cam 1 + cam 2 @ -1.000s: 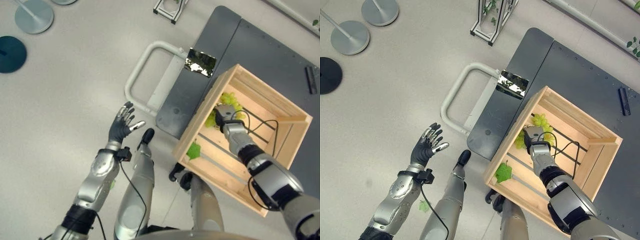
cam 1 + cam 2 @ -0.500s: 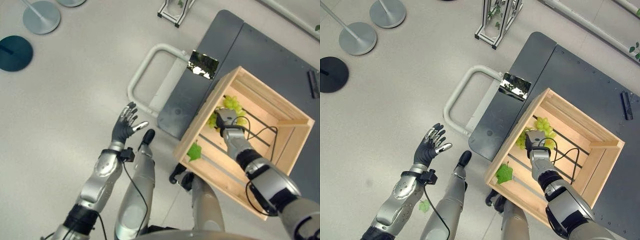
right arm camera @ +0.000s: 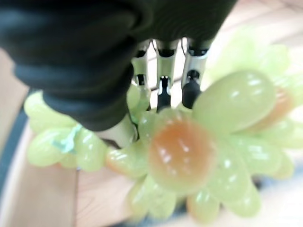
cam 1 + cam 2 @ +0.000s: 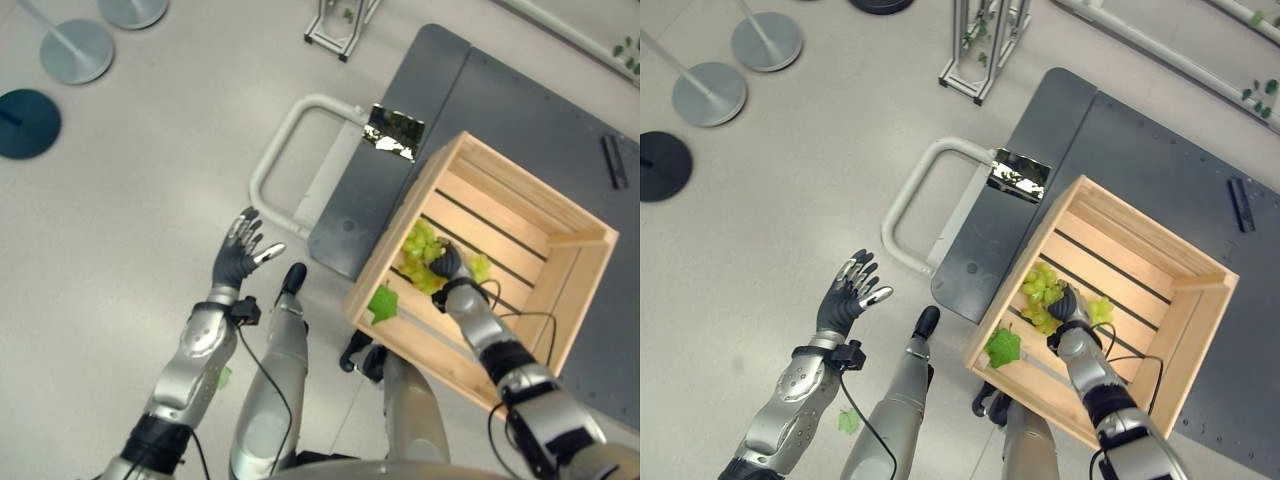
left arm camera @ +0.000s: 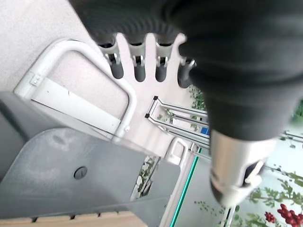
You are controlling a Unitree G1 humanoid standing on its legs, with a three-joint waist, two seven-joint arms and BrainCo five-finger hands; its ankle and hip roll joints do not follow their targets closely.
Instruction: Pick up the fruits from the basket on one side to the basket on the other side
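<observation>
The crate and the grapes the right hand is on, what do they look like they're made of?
The crate looks like bare, unfinished pale wood: slatted boards with dark gaps between them. The grapes under the right hand look glossy and smooth with bright highlights, possibly plastic, though real fruit can't be ruled out.

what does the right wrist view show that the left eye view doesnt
Right wrist view: a close look at the right robot hand, its fingers curled onto the bunch of green grapes; some grapes have an orange tint.

Left eye view: the wooden crate as a whole on the dark grey cart, a green leaf at the crate's near edge, the cart's white handle, round stand bases on the floor, and the left robot hand open above the floor.

Both: the right robot hand on the grapes, over the crate's wooden slats.
</observation>
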